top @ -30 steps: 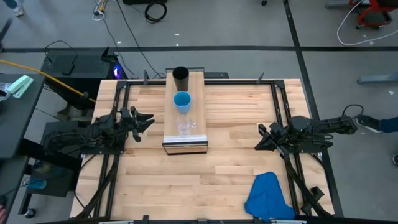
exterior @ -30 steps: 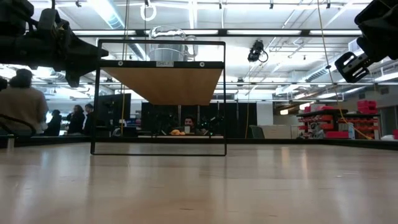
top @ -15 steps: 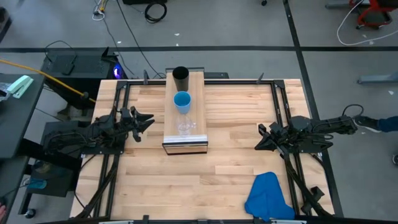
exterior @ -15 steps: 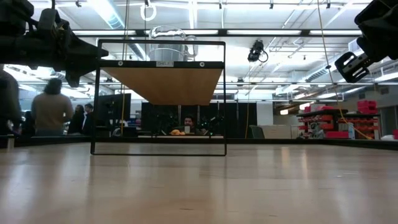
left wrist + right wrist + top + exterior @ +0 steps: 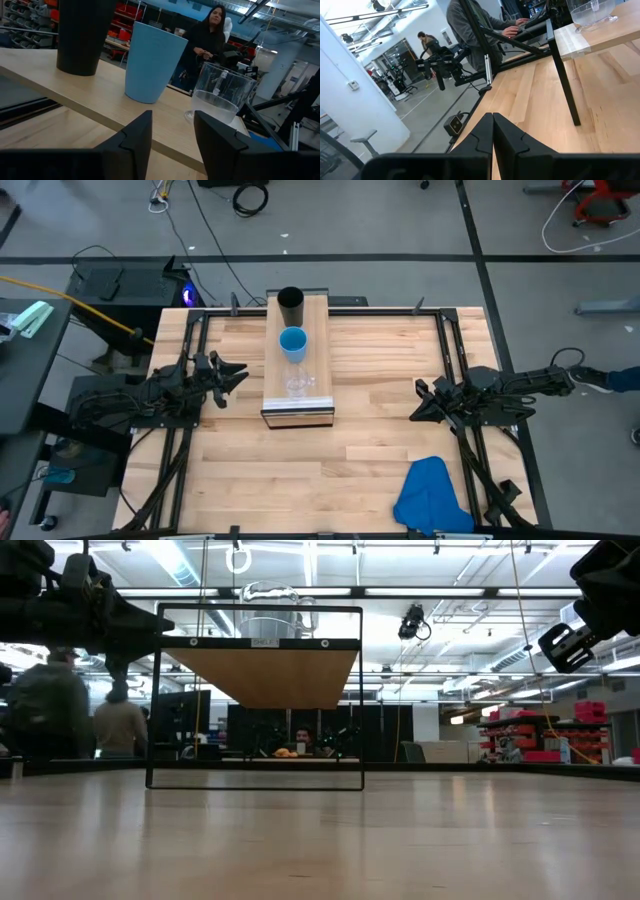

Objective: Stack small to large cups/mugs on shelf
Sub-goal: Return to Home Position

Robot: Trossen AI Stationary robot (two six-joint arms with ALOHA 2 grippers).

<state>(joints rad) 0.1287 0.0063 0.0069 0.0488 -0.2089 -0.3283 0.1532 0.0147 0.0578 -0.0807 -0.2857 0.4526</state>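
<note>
Step in hand, by my judgement: sending both arms home, since the sorting looks done. To do it well, each arm should be pulling back along its own side of the slatted tabletop [image 5: 380,370], slowly and without swinging in toward the shelf [image 5: 318,350]. The frame under it looks thin, and a knock could be tipping the glass mug. The right arm should also be steering clear of the blue cloth [image 5: 430,495] lying near the table's front right corner.

The shelf is standing raised at mid-table. Three vessels are sitting on it in a row, none touching:
- The clear glass mug [image 5: 297,384] is sitting nearest the silvery front edge.
- The bright-blue cup [image 5: 293,342] is sitting in the middle.
- The black cup [image 5: 290,304] is sitting at the far end.

Left gripper [image 5: 238,372] is hovering just left of the shelf, apart from it and pointing at it. Its fingers [image 5: 135,140] are standing apart with a plain gap, holding and touching nothing.

Right gripper [image 5: 418,402] is hanging well apart from the shelf on the right side, facing it. Its fingers [image 5: 480,132] are pressing together tip to tip, with nothing between them.

People are standing in the room behind.
</note>
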